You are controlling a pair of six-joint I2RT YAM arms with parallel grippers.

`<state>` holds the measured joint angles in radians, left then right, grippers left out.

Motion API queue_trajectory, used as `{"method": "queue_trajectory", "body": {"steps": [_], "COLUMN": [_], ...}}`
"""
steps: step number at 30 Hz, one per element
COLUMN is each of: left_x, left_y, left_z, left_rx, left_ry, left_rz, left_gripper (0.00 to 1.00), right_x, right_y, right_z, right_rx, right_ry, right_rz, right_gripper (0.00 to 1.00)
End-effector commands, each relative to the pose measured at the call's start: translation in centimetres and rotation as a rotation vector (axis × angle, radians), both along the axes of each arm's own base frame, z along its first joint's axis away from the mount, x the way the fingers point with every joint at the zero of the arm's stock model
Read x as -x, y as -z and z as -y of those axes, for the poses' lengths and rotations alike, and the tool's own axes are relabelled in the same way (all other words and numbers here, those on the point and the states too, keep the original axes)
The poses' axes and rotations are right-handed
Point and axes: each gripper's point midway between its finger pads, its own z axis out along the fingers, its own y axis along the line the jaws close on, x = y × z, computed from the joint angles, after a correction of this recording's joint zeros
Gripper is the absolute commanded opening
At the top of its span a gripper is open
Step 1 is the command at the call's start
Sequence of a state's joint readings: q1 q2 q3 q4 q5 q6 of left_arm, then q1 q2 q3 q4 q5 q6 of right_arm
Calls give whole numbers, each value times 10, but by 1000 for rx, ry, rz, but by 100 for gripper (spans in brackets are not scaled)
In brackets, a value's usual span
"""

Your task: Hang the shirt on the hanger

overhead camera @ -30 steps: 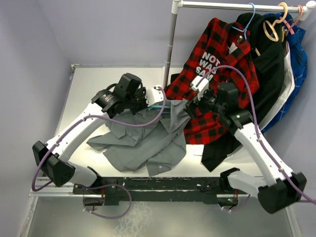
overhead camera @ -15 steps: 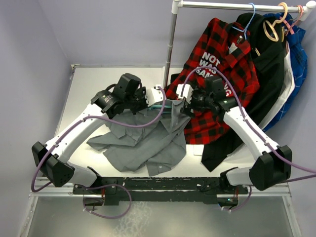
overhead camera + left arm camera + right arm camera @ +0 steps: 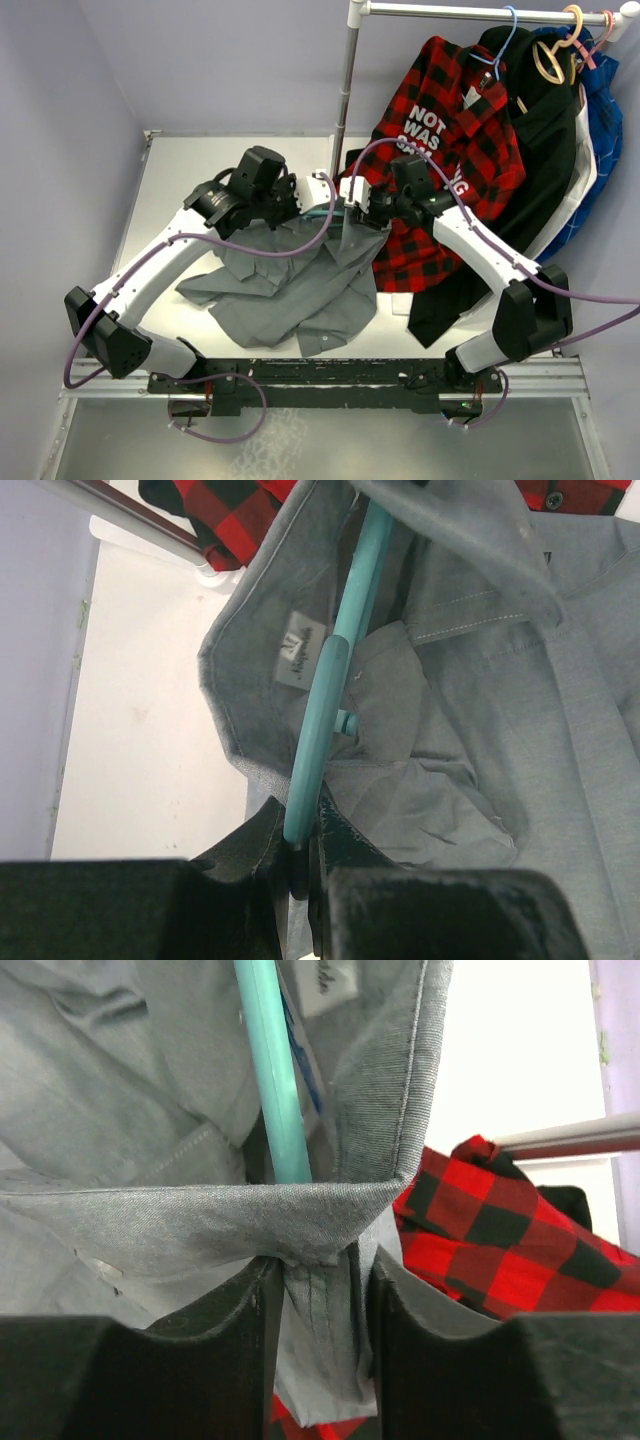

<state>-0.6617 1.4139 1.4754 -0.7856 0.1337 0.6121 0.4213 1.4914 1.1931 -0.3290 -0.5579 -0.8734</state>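
The grey shirt point(image 3: 290, 290) lies crumpled on the table, its collar end lifted between my two grippers. The teal hanger point(image 3: 325, 695) runs inside the open neck, past the white label point(image 3: 298, 650). My left gripper point(image 3: 305, 855) is shut on the hanger's lower end, with shirt cloth beside it. In the top view it sits at the collar's left side point(image 3: 300, 210). My right gripper point(image 3: 318, 1320) is closing on a fold of the collar edge between its fingers, just under the hanger point(image 3: 272, 1070). From above it is at the collar's right side point(image 3: 352, 215).
A red-and-black plaid shirt point(image 3: 440, 170) hangs from the rail point(image 3: 480, 12) right behind my right arm, with dark and blue garments beside it. The rack's upright pole point(image 3: 345, 80) stands at the table's back. Walls close the left and back sides.
My right arm has swung left from the plaid shirt to the grey collar, and its jaws are closing in on the cloth. The left arm has held still.
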Motion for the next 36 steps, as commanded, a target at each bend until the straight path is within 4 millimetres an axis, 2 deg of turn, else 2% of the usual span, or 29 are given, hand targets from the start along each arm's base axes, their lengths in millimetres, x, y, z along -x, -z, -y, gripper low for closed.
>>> {"method": "queue_trajectory", "body": {"steps": [1, 6, 11, 19, 25, 29, 33, 36], "left_x": [-7, -8, -8, -7, -6, -6, -5, -1], "left_y": [-29, -26, -29, -36, -42, -44, -47, -53], "left_z": [15, 16, 17, 14, 11, 11, 11, 11], "left_rx": [86, 83, 91, 95, 99, 102, 110, 125], "left_ry": [20, 20, 18, 12, 5, 5, 6, 9], "left_rz": [51, 44, 43, 59, 76, 82, 81, 81], "left_gripper": [0, 0, 0, 0, 0, 0, 0, 0], "right_x": [7, 24, 30, 29, 27, 26, 33, 46], "right_y": [-46, -55, -51, -22, -4, -3, -18, -32], "right_z": [-27, -42, -51, -49, -47, -50, -57, -58], "right_rx": [-138, -183, -183, -140, -112, -126, -176, -242], "right_ry": [-86, -126, -139, -125, -113, -119, -135, -95], "right_rz": [99, 87, 52, -6, -36, -37, -18, -3], "right_gripper": [38, 41, 42, 43, 40, 28, 0, 0]}}
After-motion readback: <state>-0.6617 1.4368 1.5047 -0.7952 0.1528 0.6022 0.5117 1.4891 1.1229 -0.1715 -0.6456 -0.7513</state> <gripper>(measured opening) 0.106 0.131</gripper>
